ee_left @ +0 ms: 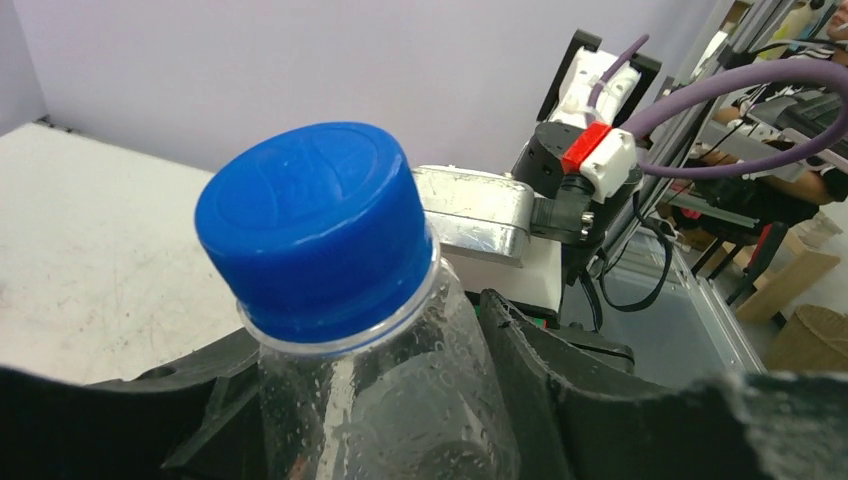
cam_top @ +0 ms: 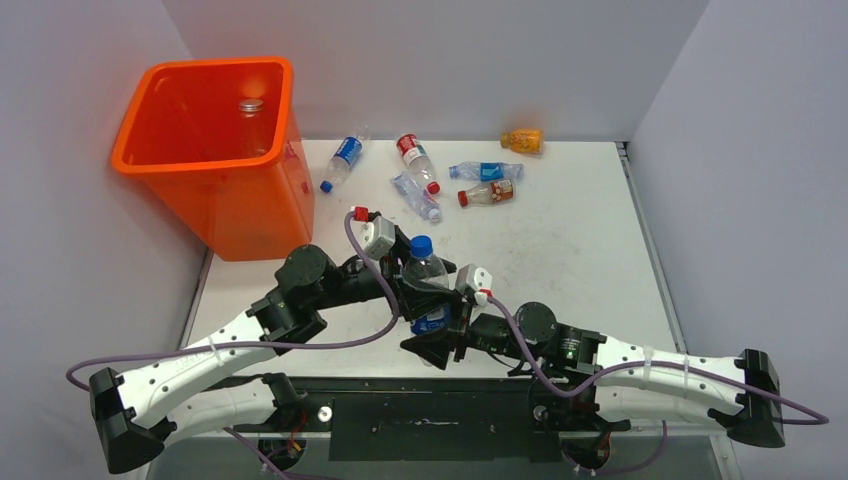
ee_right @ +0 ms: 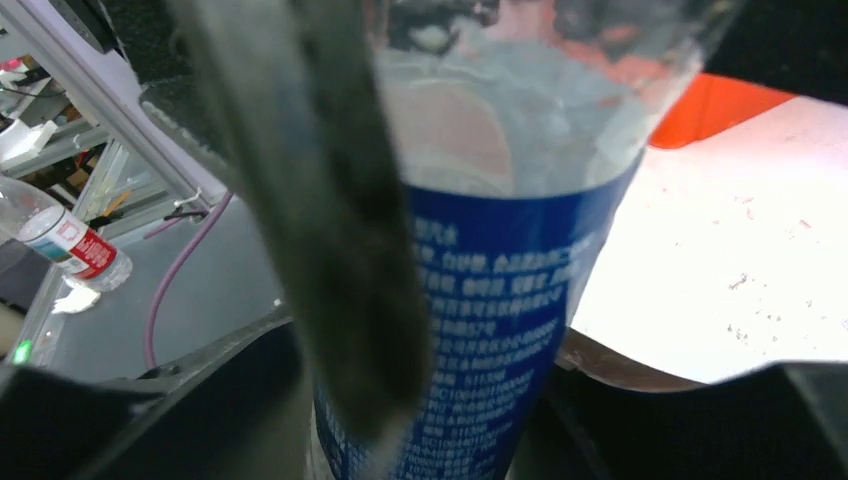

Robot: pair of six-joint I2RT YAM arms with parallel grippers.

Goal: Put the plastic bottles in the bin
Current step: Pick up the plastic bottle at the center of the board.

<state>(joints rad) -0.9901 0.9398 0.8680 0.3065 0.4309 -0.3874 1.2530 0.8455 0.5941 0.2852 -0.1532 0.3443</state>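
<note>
A clear plastic bottle (cam_top: 425, 280) with a blue cap (ee_left: 310, 220) and a blue label (ee_right: 490, 330) stands upright between both grippers near the table's front middle. My left gripper (cam_top: 408, 278) is shut on its upper body, just under the cap (ee_left: 365, 335). My right gripper (cam_top: 442, 330) is closing on its labelled lower body (ee_right: 430, 385). The orange bin (cam_top: 200, 165) stands at the far left with one bottle (cam_top: 250, 118) inside. Several more bottles lie at the back of the table, among them a blue-labelled one (cam_top: 343, 160), a red-labelled one (cam_top: 418, 160) and an orange one (cam_top: 523, 141).
The white table (cam_top: 560, 260) has grey walls on three sides. Three more bottles (cam_top: 485, 171) (cam_top: 487, 192) (cam_top: 415, 197) lie at the back middle. The bin's corner (ee_right: 710, 110) shows behind the held bottle. A red-labelled bottle (ee_right: 70, 240) lies off the table's front.
</note>
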